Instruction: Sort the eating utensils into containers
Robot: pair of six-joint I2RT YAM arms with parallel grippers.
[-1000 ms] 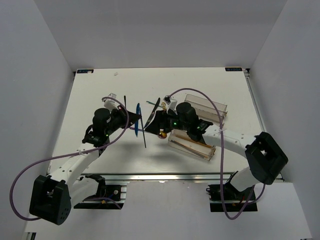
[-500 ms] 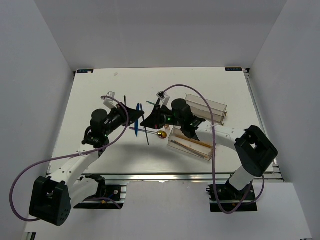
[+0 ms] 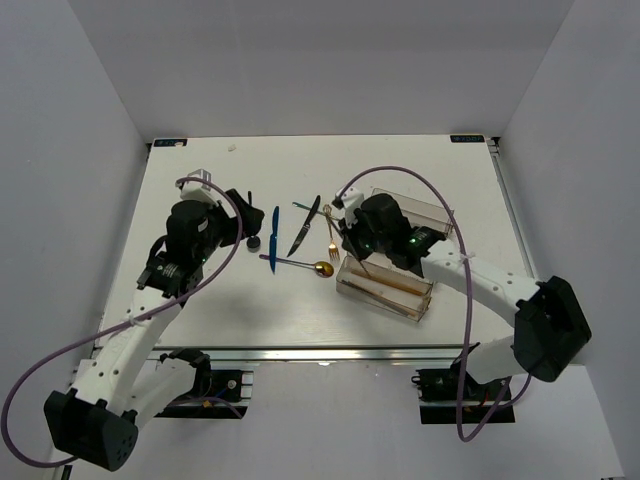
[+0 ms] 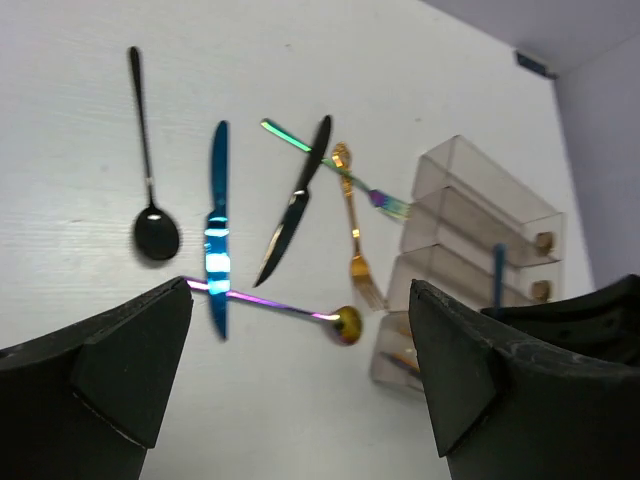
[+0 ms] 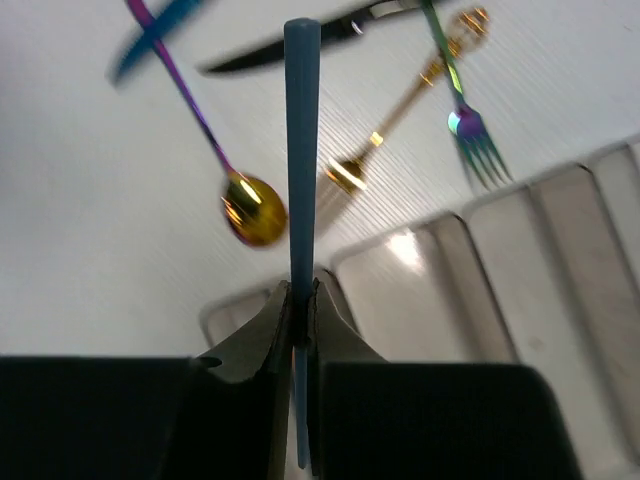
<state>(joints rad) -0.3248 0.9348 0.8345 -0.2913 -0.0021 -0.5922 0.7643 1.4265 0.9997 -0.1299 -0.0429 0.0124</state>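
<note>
Right wrist view: found the right hand (image 5: pixel 300 297) clamped shut on a dark grey chopstick (image 5: pixel 302 140), gripped around its middle with a free part reaching out on both sides of the fingertips. Saw it held in the air by the left end of the clear organizer tray (image 5: pixel 560 260), above the white desk (image 5: pixel 90 220); could not tell how high. Made out beneath it the gold-bowled purple-handled spoon (image 5: pixel 252 210), the gold fork (image 5: pixel 400 105) and the iridescent fork (image 5: pixel 470 130), all flat on the desk just beside the tray.

Left wrist view: found the left hand (image 4: pixel 300 295) wide open and holding nothing, raised over the desk on the left side of the cutlery. Counted, from the left edge toward the right:
- the black spoon (image 4: pixel 157 236), lying alone
- the blue knife (image 4: pixel 218 225), crossed by the purple spoon handle near the end closer to the front edge
- the black knife (image 4: pixel 295 205), laid across the iridescent fork's green handle
- the gold fork, also crossing that handle

Top external view: placed the loose cutlery around the desk's middle, and the tray between there and the right edge, partly hidden by the right arm. Spotted wooden chopsticks (image 3: pixel 385 284) in the tray compartment nearest the front edge.
</note>
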